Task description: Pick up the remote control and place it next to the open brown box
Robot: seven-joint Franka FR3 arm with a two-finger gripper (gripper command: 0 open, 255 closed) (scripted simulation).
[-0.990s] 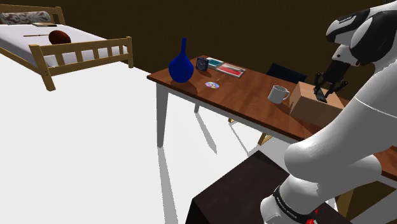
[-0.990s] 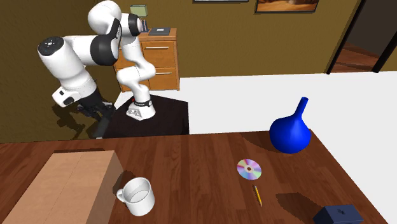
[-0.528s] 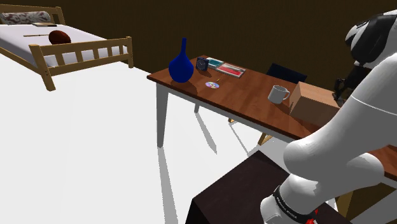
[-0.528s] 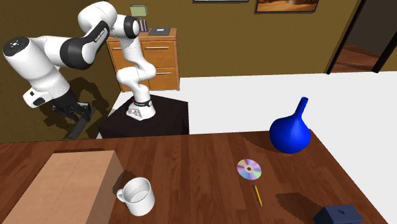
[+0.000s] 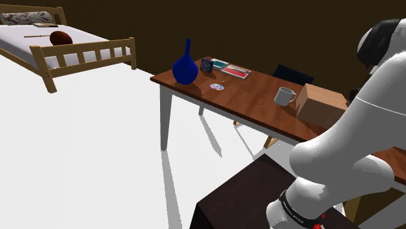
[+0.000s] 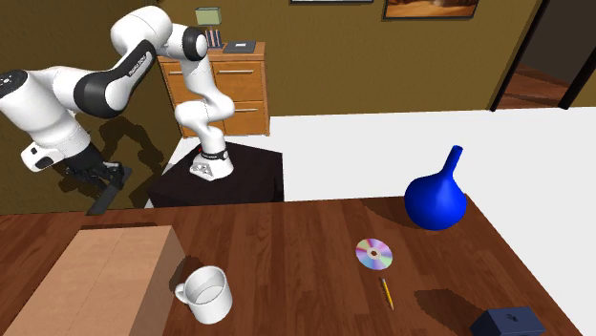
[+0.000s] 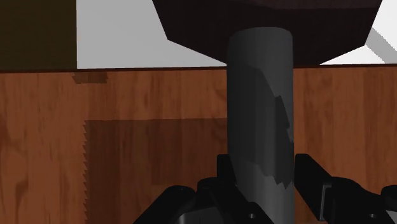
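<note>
Black two-finger gripper [image 6: 103, 175] clasping the long, dark grey remote control [image 6: 103, 196], raised near the plain brown box [image 6: 105, 277].

From the wrist camera, both fingers [image 7: 312, 178] press the sides of the remote control [image 7: 259, 108], narrowed to its width, and it juts out ahead of them over the reddish-brown wooden table [image 7: 127, 159]. The remote hangs above the box's level, off the end of the box that faces the robot's dark stand [image 6: 234, 181]. The placing step looks best done by bringing it low over bare wood just beside the box, on a side away from the white mug [image 6: 205, 291] that sits close against it. It should be laid flat and let go only once it rests, so it neither drops nor knocks the box.
</note>
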